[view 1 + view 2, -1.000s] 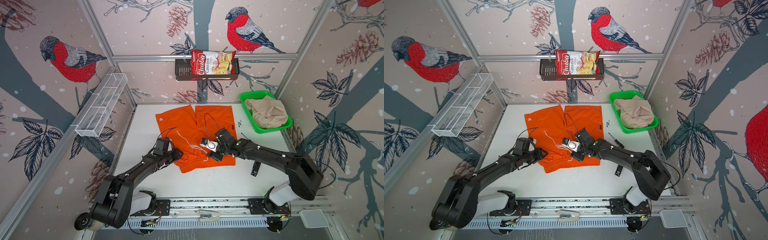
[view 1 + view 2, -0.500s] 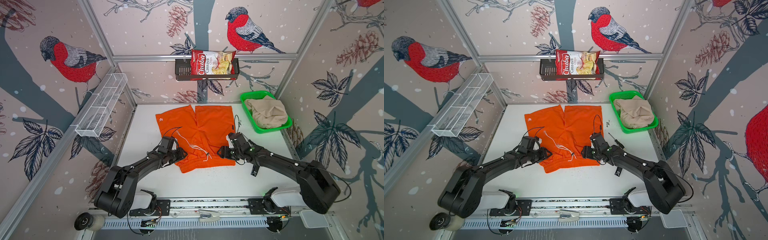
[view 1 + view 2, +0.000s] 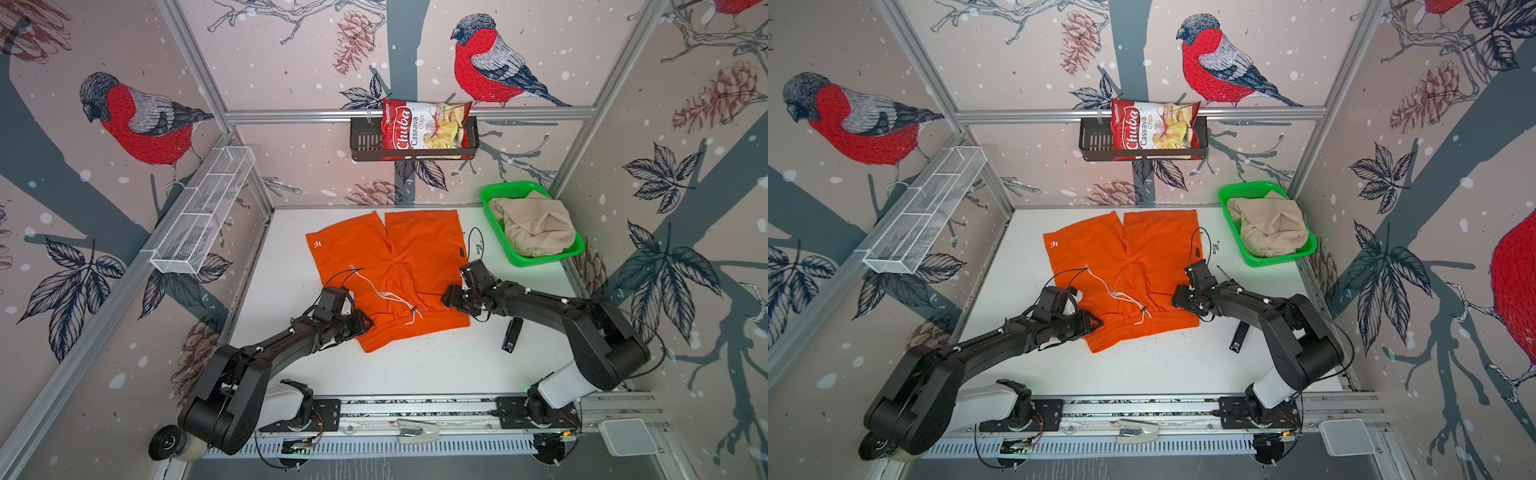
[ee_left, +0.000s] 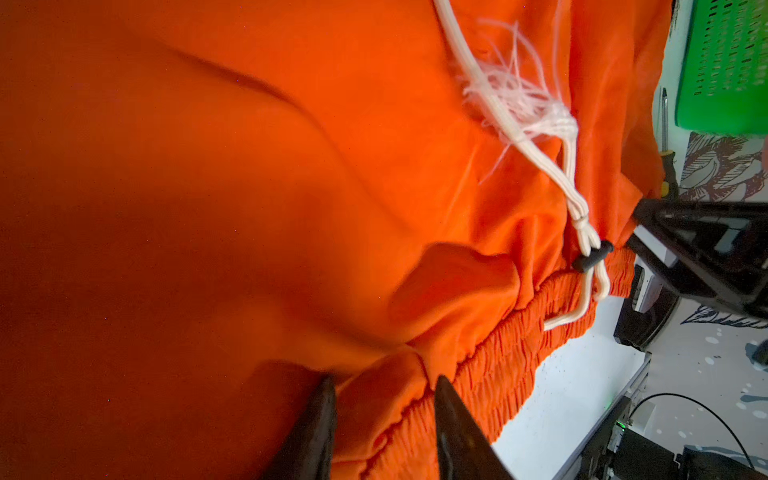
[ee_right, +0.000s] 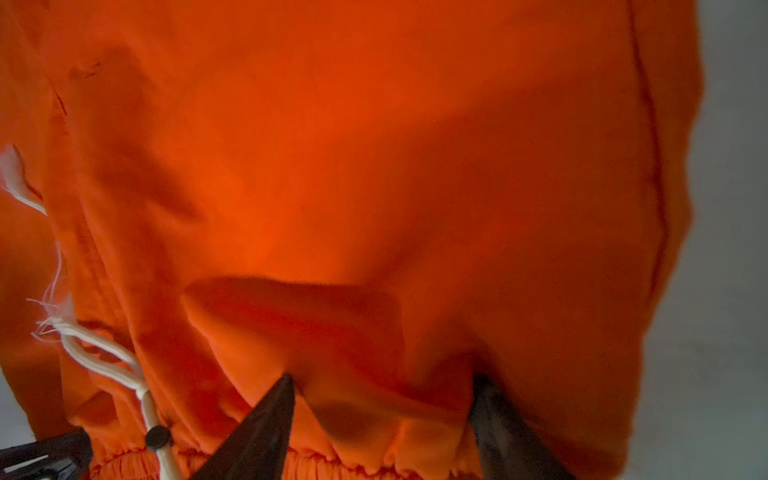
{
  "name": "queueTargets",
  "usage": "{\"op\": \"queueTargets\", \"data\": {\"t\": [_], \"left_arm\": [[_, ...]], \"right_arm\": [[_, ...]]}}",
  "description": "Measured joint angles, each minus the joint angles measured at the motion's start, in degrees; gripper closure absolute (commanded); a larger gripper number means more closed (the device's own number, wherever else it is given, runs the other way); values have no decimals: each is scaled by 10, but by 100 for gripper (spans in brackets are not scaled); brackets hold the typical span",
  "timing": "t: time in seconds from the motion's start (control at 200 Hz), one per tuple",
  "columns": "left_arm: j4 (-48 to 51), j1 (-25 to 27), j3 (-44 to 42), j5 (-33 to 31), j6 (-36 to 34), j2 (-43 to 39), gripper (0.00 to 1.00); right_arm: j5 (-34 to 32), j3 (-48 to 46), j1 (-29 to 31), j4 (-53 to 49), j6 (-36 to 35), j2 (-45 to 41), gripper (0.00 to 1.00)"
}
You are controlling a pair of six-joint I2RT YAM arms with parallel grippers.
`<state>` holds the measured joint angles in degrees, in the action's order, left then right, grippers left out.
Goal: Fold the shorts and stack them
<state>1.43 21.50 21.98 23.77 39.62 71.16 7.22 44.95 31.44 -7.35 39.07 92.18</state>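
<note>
Left wrist: gripper [image 4: 384, 384] astride orange shorts [image 4: 208, 187]

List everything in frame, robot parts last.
orange shorts: one, orange, flat mid-table
drawstring: one, white, on orange shorts
beige shorts: one, beige, bunched in the basket
basket: one, green, far right table corner
chip bag: one, red, in the rack
rack: one, black, back wall
wire shelf: one, white, left wall
small black object: one, black, beside right arm
table: one, white
left gripper: one, black, waistband's left end
right gripper: one, black, open, waistband's right end
</note>
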Motion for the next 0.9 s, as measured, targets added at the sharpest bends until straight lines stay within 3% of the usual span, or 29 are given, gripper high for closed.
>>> {"op": "queueTargets", "data": {"t": [0.32,0.495,0.605,0.735,0.901], "left_arm": [[13,38,-43,-1,44,-78,60],[48,46,2,-23,55,-110,58],[47,47,29,-45,53,-102,58],[40,47,33,-47,48,-53,59],[39,49,33,-39,30,1,60]], "right_arm": [[4,130,-42,-15,-85,104,30],[-8,186,-51,-78,-118,66,28],[-6,172,-50,-90,-113,-10,28],[25,95,-28,-68,-57,-90,28],[64,36,24,-21,10,-90,28]]}}
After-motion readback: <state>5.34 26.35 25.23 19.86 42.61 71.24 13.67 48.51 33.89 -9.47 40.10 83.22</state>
